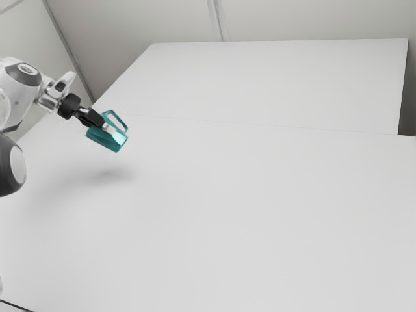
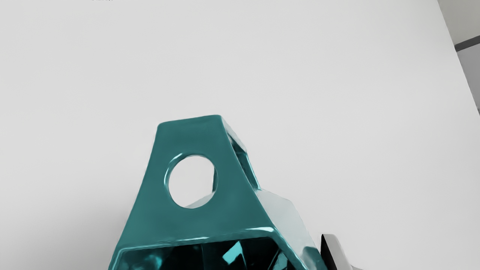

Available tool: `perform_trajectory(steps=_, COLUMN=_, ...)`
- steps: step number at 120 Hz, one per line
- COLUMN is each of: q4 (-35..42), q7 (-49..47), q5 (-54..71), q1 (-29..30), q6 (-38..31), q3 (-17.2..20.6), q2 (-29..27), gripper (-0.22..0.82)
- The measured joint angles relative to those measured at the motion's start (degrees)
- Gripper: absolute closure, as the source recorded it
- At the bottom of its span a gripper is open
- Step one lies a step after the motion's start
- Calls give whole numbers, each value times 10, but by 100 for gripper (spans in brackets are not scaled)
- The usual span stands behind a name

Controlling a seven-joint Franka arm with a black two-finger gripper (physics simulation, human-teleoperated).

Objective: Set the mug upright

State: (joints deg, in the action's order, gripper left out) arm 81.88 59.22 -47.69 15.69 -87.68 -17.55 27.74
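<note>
Gripper: closed on the mug, apparently by the sides of its body, a grip that leaves the handle free. The mug is aloft near the arm and tilted, its opening turned back toward the hand; the raised hold presumably gives room to level it before lowering. Its shadow lies apart from it on the table, confirming clearance. Beyond stands the wall. Count: one gripper, one mug with one handle, one arm, one shadow beneath the mug.
</note>
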Motion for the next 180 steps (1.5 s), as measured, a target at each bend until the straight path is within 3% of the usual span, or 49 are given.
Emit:
perform_trajectory(steps=19, q4=51, q7=-35, q5=171, q1=-18, q6=-71, q3=126, q2=-59, gripper=78)
perform_trajectory(steps=31, q4=120, q7=-58, q5=265, q1=-55, q6=-133, q3=151, q2=-108, gripper=78)
perform_trajectory(steps=62, q4=298, q7=-107, q5=389, q1=-160, q6=-294, q3=132, q2=-199, gripper=79)
perform_trajectory(steps=97, q4=458, q7=-161, q5=471, q1=-209, q6=-438, q3=129, q2=-286, gripper=79)
perform_trajectory(steps=133, q4=542, q7=-210, q5=492, q1=-225, q6=-514, q3=130, q2=-314, gripper=79)
perform_trajectory(steps=180, q4=575, q7=-250, q5=496, q1=-226, q6=-579, q3=130, q2=-307, gripper=79)
